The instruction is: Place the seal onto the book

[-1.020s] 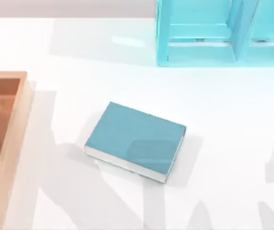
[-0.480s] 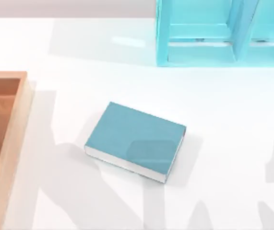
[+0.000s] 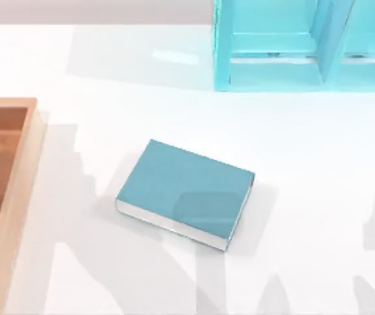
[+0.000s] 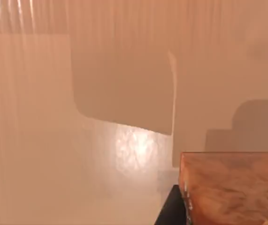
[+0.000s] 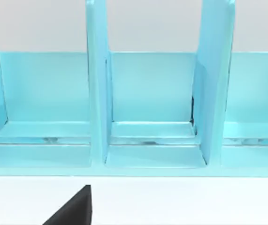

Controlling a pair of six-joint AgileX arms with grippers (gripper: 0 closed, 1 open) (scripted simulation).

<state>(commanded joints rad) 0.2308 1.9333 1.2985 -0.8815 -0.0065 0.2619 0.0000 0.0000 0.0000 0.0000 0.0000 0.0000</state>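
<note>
Item 1 — seal (image 4: pixel 232 187): mottled amber-orange block, seen in the left wrist view hard against a dark finger (image 4: pixel 171 208) of the left gripper, over the pale wooden floor of a tray. Whether the block is standing or lifted cannot be told.

Item 2 — book (image 3: pixel 186 193): teal cover, white page edges, lying flat near the table's centre in the top view, long axis running slantwise from upper left to lower right. Cover bare; nothing rests on it.

Item 3 — wooden tray (image 3: pixel 16 197): at the table's left edge, well apart from the book. A small dark shape at its left margin is probably part of the left arm.

Item 4 — light-blue shelf unit (image 3: pixel 272 65): at the far edge, right of centre; the right wrist view faces its compartments, with 1 dark fingertip (image 5: pixel 75 208) of the right gripper low in that picture.

Jaws: left — cannot tell whether clamped on the seal or merely beside it; right — cannot tell.

Governing relation: the seal lies in the tray, so the book is off toward the table's right from it; the left arm is judged the nearer.

Markings: no brand, label or writing legible anywhere.
</note>
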